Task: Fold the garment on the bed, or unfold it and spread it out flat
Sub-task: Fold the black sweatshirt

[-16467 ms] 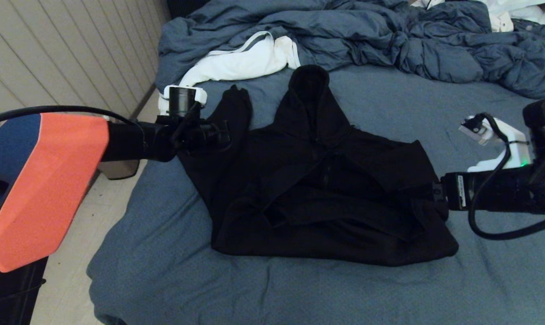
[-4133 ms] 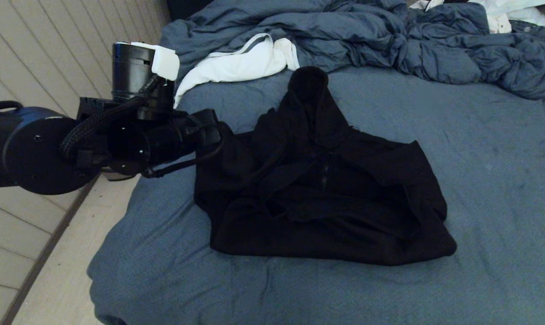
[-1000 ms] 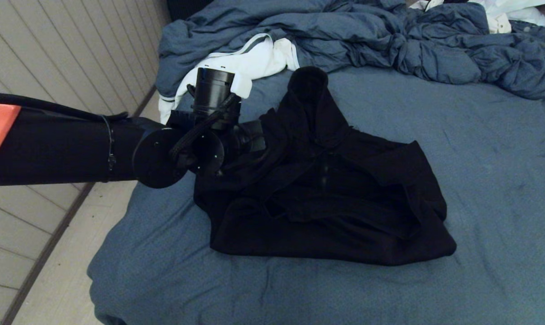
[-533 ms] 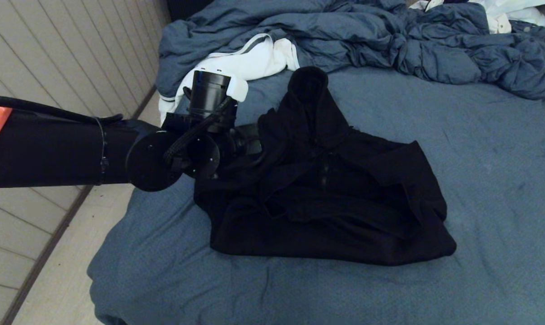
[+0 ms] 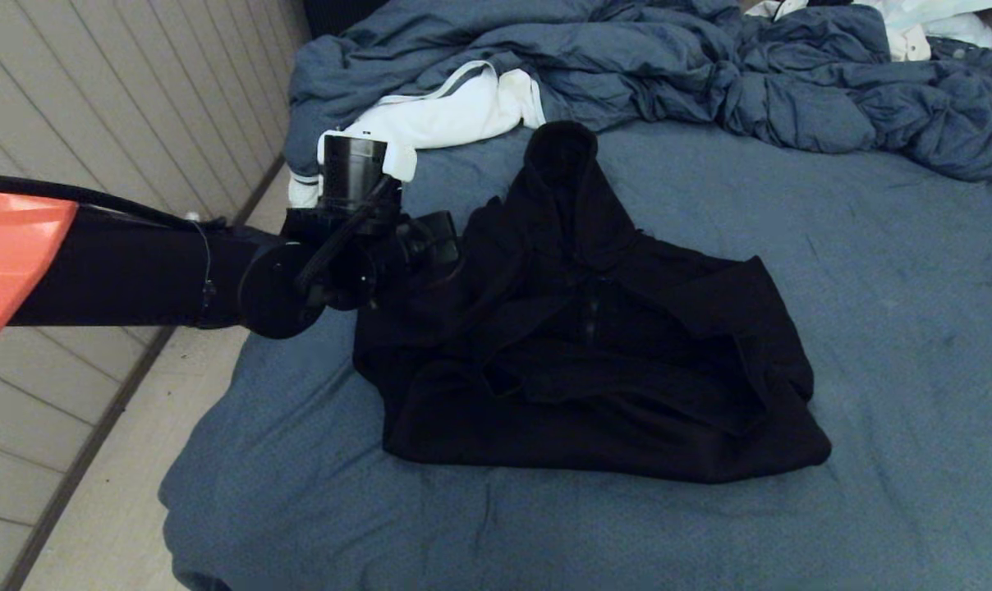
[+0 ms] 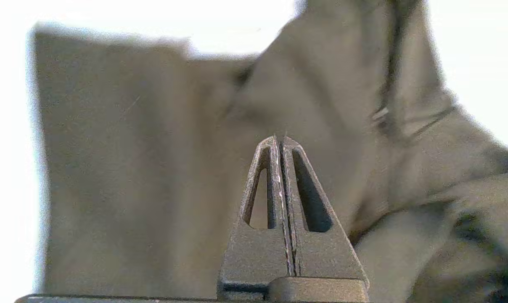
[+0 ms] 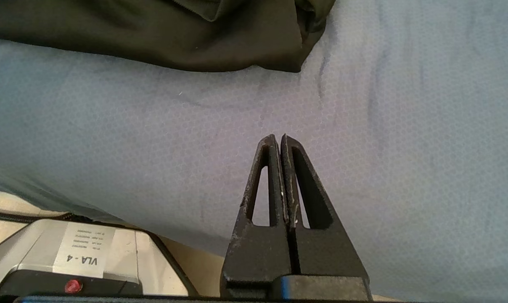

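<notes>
The garment (image 5: 594, 345), a black hoodie, lies bunched on the bed (image 5: 874, 287) with its hood pointing to the far side and its sleeves folded in over the body. My left gripper (image 5: 453, 240) is at the hoodie's left shoulder, shut. In the left wrist view its jaws (image 6: 279, 138) are pressed together with nothing between them, and the hoodie's fabric (image 6: 132, 168) sits just beyond the tips. My right gripper (image 7: 279, 136) is out of the head view. It hangs shut and empty over bare sheet (image 7: 405, 126) near the hoodie's hem (image 7: 153, 33).
A white cloth with grey stripes (image 5: 447, 111) and a rumpled blue-grey duvet (image 5: 668, 57) lie at the far side of the bed. A panelled wall (image 5: 94, 98) and the floor (image 5: 110, 492) are to the left. The robot's base box (image 7: 81, 252) sits below the bed's near edge.
Over the last second my left arm has drawn back leftward, off the hoodie's shoulder; the hoodie has not moved. Earlier the left sleeve lay stretched out; now it is folded in. The right arm has left the head view.
</notes>
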